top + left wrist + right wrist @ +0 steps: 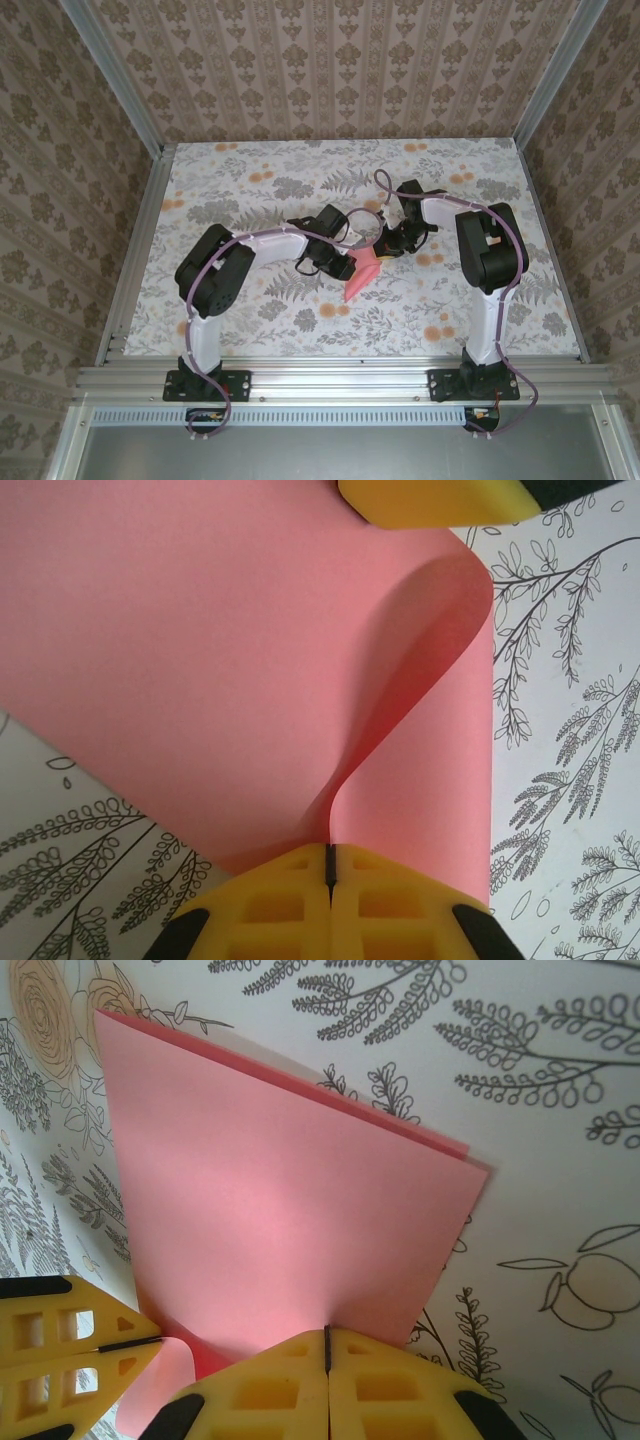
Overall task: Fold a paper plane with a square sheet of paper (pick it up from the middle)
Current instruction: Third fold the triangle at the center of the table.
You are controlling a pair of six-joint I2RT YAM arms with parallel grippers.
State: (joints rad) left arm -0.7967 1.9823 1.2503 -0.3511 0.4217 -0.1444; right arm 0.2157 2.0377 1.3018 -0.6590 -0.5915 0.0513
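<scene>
The square sheet of paper is salmon pink, doubled over, and hangs between both grippers just above the middle of the table. In the left wrist view the sheet bulges into a curl, and my left gripper is shut on its near edge. The right wrist view has two layers of the sheet lying almost flat, with my right gripper shut on its edge. From above, the left gripper and right gripper stand close together at the sheet's far end. A paper plane is out of view.
The table has a floral cloth with orange flower prints. Aluminium rails run along its near edge and sides, and patterned walls close it in on three sides. Both arm bases sit at the near edge.
</scene>
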